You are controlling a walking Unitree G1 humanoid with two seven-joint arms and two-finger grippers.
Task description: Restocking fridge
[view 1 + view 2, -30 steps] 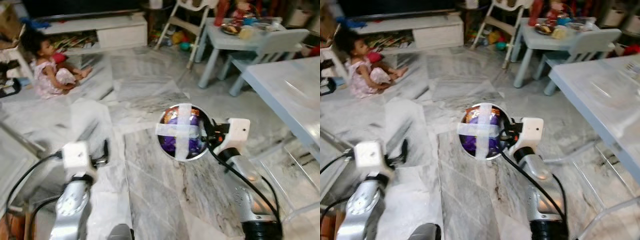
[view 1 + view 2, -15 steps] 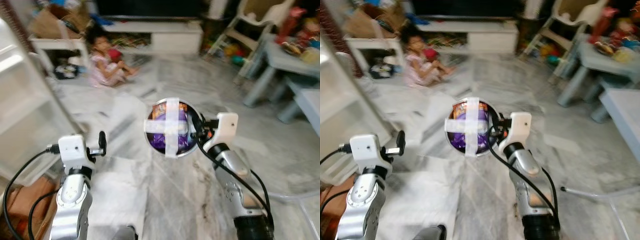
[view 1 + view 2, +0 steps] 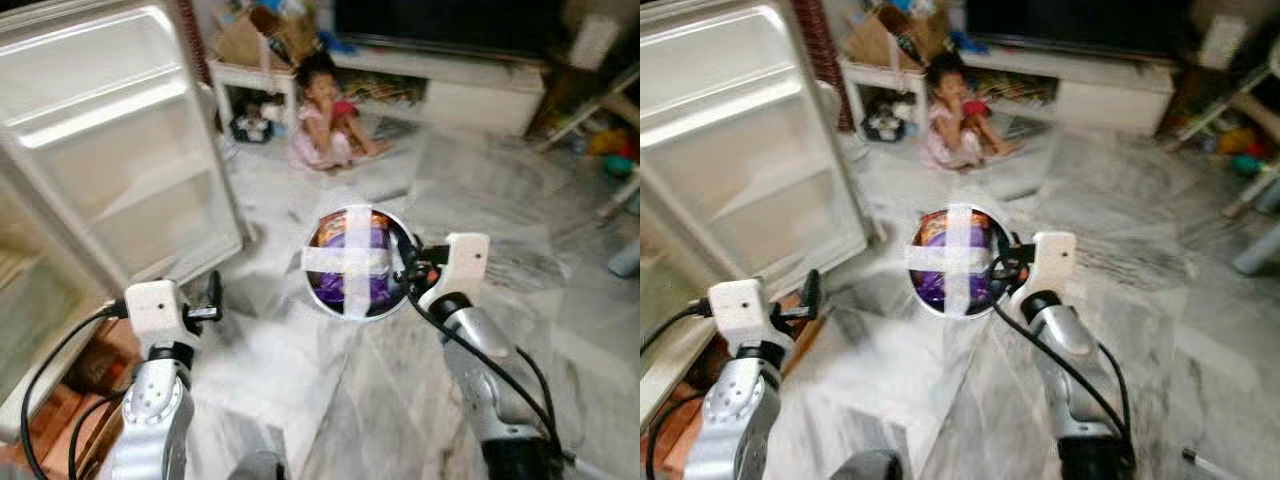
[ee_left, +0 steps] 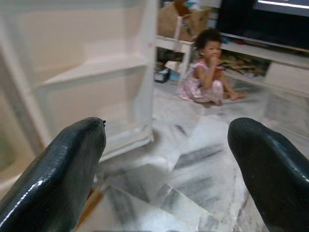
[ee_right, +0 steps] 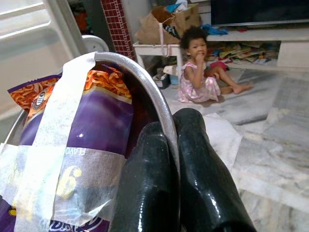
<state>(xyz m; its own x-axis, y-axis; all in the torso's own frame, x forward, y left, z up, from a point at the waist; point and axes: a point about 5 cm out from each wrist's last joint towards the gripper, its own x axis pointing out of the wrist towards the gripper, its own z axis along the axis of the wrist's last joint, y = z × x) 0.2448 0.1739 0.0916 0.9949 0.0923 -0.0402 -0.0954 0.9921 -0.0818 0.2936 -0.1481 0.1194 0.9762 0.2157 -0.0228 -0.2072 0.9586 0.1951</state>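
Seated child (image 3: 325, 125), white TV console (image 3: 470, 90), cardboard box (image 3: 245, 38), marble floor (image 3: 520, 230)

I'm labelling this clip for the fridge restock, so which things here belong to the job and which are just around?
Part of the job:
- metal bowl with a taped-in purple snack bag
- right gripper, shut on the bowl's rim
- open fridge door
- left gripper, open, holding nothing

Just around:
- a person sitting on the floor
- TV cabinet
- cardboard boxes
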